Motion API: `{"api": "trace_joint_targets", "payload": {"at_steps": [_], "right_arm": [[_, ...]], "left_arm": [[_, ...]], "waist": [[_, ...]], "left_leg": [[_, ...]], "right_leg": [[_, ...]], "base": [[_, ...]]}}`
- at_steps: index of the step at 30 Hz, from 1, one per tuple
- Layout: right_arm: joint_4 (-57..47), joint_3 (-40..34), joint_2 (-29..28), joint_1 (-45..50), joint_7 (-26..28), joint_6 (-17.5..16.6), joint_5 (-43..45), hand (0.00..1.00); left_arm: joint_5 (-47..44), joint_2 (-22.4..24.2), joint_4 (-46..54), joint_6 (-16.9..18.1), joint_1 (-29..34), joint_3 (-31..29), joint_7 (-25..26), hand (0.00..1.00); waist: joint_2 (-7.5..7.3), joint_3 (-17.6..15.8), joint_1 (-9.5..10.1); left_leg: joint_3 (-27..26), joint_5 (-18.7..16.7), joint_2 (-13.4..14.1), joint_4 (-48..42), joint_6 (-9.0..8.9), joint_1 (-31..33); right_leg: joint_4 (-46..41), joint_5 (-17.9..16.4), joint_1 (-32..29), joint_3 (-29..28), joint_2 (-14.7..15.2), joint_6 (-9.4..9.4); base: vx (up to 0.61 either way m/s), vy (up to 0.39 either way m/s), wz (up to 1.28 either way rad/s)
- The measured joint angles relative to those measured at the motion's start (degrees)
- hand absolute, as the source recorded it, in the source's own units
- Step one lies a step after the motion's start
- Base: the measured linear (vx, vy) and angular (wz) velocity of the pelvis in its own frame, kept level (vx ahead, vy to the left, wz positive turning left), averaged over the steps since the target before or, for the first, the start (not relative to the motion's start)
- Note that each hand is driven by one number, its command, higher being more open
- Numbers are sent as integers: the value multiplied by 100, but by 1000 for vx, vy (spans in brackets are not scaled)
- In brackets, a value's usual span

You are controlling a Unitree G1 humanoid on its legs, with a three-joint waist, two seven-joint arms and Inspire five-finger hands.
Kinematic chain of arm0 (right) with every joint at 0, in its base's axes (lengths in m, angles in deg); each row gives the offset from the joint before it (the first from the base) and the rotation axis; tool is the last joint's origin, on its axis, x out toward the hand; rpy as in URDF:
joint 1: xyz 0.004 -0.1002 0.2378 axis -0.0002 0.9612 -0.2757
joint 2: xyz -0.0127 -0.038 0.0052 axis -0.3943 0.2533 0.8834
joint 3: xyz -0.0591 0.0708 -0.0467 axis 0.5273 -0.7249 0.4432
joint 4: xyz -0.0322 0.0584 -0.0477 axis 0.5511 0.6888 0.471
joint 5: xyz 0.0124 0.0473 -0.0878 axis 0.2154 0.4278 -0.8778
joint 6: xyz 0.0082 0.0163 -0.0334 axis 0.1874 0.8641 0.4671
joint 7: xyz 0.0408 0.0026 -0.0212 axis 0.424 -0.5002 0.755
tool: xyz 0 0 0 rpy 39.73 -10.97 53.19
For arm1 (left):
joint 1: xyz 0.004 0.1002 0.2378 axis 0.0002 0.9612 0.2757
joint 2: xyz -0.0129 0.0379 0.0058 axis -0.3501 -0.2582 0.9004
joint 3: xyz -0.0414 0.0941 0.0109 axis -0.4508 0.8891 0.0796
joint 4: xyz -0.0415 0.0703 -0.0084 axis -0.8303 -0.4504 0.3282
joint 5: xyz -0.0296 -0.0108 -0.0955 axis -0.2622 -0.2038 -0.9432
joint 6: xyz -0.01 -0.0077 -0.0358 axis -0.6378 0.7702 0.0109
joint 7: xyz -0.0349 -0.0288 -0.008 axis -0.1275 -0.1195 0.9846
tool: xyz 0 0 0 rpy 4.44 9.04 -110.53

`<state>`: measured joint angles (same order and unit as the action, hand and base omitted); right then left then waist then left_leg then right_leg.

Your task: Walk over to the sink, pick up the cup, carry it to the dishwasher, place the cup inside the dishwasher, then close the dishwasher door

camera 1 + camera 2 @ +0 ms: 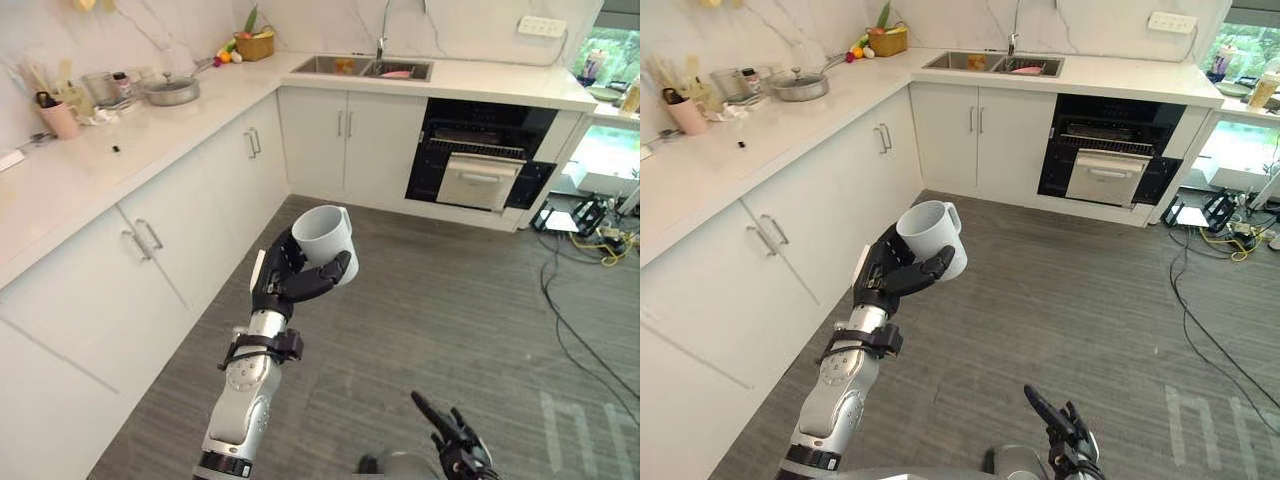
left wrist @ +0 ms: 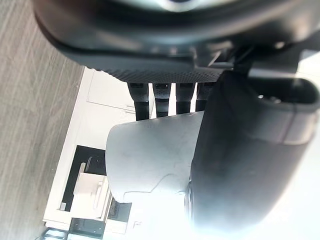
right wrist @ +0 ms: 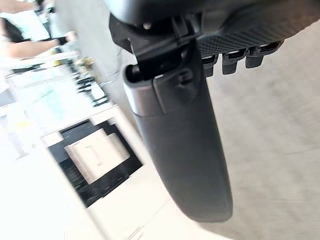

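A white cup (image 1: pixel 324 240) with a handle is held upright in mid-air over the wooden floor, my left hand (image 1: pixel 288 281) shut on it with thumb and fingers curled round its side. The left wrist view shows the cup (image 2: pixel 150 160) between the thumb and the fingers (image 2: pixel 165 100). My right hand (image 1: pixel 455 440) hangs low near the bottom edge with straight fingers, holding nothing. The dishwasher (image 1: pixel 480 155) stands open under the counter at the far right, its white door (image 1: pixel 478 180) partly lowered. The sink (image 1: pixel 360 68) lies in the counter at the back.
White cabinets (image 1: pixel 200 220) run along the left and back under a marble counter (image 1: pixel 120 140) holding a pan (image 1: pixel 172 90), a pink cup (image 1: pixel 60 118) and a fruit basket (image 1: pixel 254 44). Cables (image 1: pixel 590 240) lie on the floor at right. Open floor stretches ahead.
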<state>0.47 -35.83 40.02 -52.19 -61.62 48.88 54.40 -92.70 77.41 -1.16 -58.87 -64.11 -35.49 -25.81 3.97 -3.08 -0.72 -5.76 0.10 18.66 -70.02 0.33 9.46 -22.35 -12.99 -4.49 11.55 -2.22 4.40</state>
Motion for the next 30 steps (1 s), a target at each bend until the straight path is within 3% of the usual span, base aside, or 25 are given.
{"api": "trace_joint_targets", "payload": {"at_steps": [2,3,4,5,6,7,8,9,10,12,14,15,16,17,19,20,22,23,24,25,26,27,28,29,30], "right_arm": [[-99,109,117,-41,-65,-87,86,100],[-99,153,194,-168,-68,-200,95,100],[-101,199,210,-247,-67,-268,94,100],[-191,271,242,-350,-77,-304,94,100],[-445,368,328,-407,-106,-342,77,100],[-541,376,332,-410,-106,-378,73,100],[-662,407,325,-401,-144,-426,70,100],[-746,433,324,-401,-230,-427,67,100],[-765,454,286,-434,-278,-426,62,100],[-967,473,237,-530,-435,-418,62,100],[-1039,336,52,-527,-512,-397,109,100],[-1091,278,-34,-504,-529,-401,135,100],[-1184,275,-121,-482,-536,-411,125,100],[-1258,299,-175,-424,-506,-419,109,100],[-1457,299,-335,-228,-488,-455,72,100],[-1622,331,-383,-117,-479,-483,77,100],[-2211,326,-389,143,-465,-493,79,100],[-2693,302,-414,339,-481,-609,74,100],[-3197,285,-435,464,-492,-833,63,100],[-3440,292,-440,491,-493,-983,31,100],[-3838,324,-442,558,-492,-1240,-87,100],[-3999,268,-331,554,-506,-1424,-185,100],[-4017,220,-285,524,-531,-1437,-202,100],[-4187,193,-290,483,-622,-1434,-203,100],[-4469,218,-354,503,-720,-1424,-234,100]], "left_arm": [[-2,-14,0,24,209,-159,10,0],[0,-33,6,99,308,-318,37,0],[5,-50,18,137,347,-404,73,0],[11,-63,72,177,416,-521,143,0],[12,-83,318,187,564,-622,220,0],[12,-103,445,195,615,-637,246,0],[9,-174,530,288,651,-653,260,0],[5,-282,529,338,685,-659,268,0],[5,-338,529,349,677,-676,267,0],[70,-461,533,438,640,-758,245,0],[614,-492,538,473,692,-855,394,0],[737,-504,561,494,692,-868,424,0],[900,-520,666,506,693,-917,530,0],[1026,-523,797,507,691,-921,636,0],[1029,-525,1063,519,658,-857,727,0],[1029,-533,1182,533,586,-811,765,0],[1067,-604,1321,556,280,-601,864,0],[1243,-676,1409,597,159,-458,909,0],[1449,-720,1581,642,85,-383,929,0],[1554,-723,1688,700,85,-358,945,0],[1680,-722,1825,802,103,-361,1006,0],[1745,-537,1723,864,110,-299,1029,0],[1757,-449,1702,853,150,-237,1035,0],[1795,-370,1705,910,129,-124,1027,0],[1794,-345,1706,972,85,-37,999,0]], "waist": [[-47,-22,152],[-55,-18,280],[-76,-22,326],[-98,-18,364],[-88,-16,379],[-86,-18,389],[-147,-15,471],[-226,87,504],[-348,128,461],[-555,61,307],[-805,72,273],[-846,89,221],[-907,104,97],[-843,55,41],[-697,-46,-36],[-642,-121,-62],[-575,-297,-144],[-556,-277,-229],[-575,-271,-246],[-614,-247,-233],[-824,-122,-178],[-651,-59,-219],[-539,0,-188],[-400,44,-179],[-394,50,-189]], "left_leg": [[-197,-538,-211,137,21,622],[-392,-875,-395,863,-25,972],[-506,-963,-501,1512,-56,1079],[-728,-967,-674,2908,-91,1107],[-1024,-685,-833,4860,-266,1116],[-1084,-497,-873,5297,-293,1157],[-1156,99,-957,5527,-331,1129],[-1183,663,-1084,5502,42,934],[-1205,438,-1194,5359,208,935],[-1243,-273,-1347,4666,326,779],[-1363,-813,-1630,4687,377,103],[-1356,-906,-1729,4776,391,-74],[-1297,-1085,-1865,4880,414,-410],[-1260,-1237,-1871,5024,395,-803],[-1173,-1363,-1763,5335,322,-1382],[-1144,-1412,-1695,5455,277,-1667],[-1038,-1516,-1543,5603,203,-2138],[-1051,-1573,-1475,5636,151,-2312],[-1096,-1747,-1434,5723,-36,-2584],[-1122,-1891,-1459,5759,-184,-2751],[-1169,-2178,-1606,5727,-306,-3065],[-1130,-2364,-1479,5663,-383,-3352],[-1147,-2341,-1357,5639,-357,-3406],[-1147,-2245,-1203,5375,-299,-3373],[-1105,-2112,-1076,4909,-277,-3204]], "right_leg": [[335,-127,505,-249,29,-9],[565,-153,752,-502,95,-47],[659,-147,844,-602,160,-105],[788,-174,992,-736,265,-188],[928,-299,1219,-884,371,-336],[950,-386,1324,-929,397,-393],[897,-560,1541,-1017,504,-538],[725,-638,1659,-1118,664,-602],[534,-637,1644,-1149,799,-603],[-730,-254,1361,-1212,1109,-1059],[-2295,950,939,-1165,1458,-1675],[-2818,1335,745,-1169,1591,-1719],[-3929,1437,222,-1113,1776,-1636],[-4866,1245,-328,-1037,1794,-1315],[-5396,980,-1087,-842,1663,-955],[-5305,855,-1434,-733,1560,-882],[-4279,659,-1803,-304,1459,-869],[-2646,675,-1745,211,1431,-898],[-803,906,-1525,680,1279,-963],[-47,1129,-1437,861,1166,-916],[636,1696,-1344,924,1061,-474],[247,2100,-1275,799,925,101],[140,1955,-1267,784,819,43],[-117,1648,-1302,778,697,114],[-360,1364,-1372,766,612,146]], "base": [[662,-18,-57],[716,42,-94],[608,92,-90],[647,138,-76],[670,167,-65],[694,236,-66],[724,281,-61],[723,292,-49],[735,310,-11],[806,357,9],[689,279,-6],[594,163,15],[533,101,17],[634,108,15],[440,24,12],[564,-22,26],[447,-54,44],[479,-145,50],[523,-173,30],[717,-247,-17],[651,-197,-14],[626,-174,-18],[516,-157,-7],[431,-208,-29],[416,-244,-22]]}}
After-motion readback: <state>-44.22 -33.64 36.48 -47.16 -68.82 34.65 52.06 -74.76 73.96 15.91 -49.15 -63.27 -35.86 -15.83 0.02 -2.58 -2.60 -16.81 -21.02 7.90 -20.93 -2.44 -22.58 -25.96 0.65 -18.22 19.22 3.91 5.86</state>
